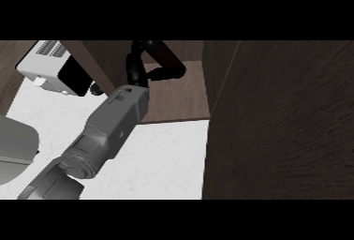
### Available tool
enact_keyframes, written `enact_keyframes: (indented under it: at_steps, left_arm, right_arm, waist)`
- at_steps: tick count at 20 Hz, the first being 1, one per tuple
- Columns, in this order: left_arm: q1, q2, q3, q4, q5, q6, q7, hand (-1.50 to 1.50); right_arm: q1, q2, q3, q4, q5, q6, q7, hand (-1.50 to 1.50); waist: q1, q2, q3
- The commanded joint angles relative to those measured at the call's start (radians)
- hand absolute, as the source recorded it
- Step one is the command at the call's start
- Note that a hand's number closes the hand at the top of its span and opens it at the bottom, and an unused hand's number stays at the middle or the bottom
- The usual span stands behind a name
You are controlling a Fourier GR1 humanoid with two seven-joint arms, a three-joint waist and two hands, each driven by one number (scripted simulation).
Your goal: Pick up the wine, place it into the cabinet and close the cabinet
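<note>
The left hand [153,58] is up at twelve o'clock inside the cabinet [183,101], with fingers curled. I cannot tell if they wrap the wine, but a dark bottle shows at the hand. The big door [283,126] stands at three o'clock. Swinging it now could bump the arm [114,126], I think.
</note>
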State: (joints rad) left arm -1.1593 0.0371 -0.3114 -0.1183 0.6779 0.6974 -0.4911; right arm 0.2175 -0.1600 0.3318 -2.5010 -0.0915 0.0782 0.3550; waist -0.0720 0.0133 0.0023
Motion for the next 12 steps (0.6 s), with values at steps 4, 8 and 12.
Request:
enact_keyframes:
  at_steps: [4,8,12]
  left_arm:
    - [0.019,0.050,0.028,0.021,-0.004,-0.046,-0.061,-1.50]
    - [0.023,0.043,0.026,-0.010,-0.022,-0.121,-0.095,-1.50]
    - [0.035,0.061,0.033,-0.039,-0.031,-0.194,-0.125,-1.50]
  right_arm:
    - [0.067,-0.029,-0.004,-0.147,-0.081,0.025,0.045,-1.50]
    - [0.080,-0.005,0.017,-0.145,-0.068,0.010,0.039,-1.50]
    - [0.044,-0.006,-0.023,-0.121,-0.075,0.013,0.038,-1.50]
  waist:
    - [-0.001,0.007,-0.003]
    - [0.014,0.001,-0.003]
    - [0.034,-0.003,-0.003]
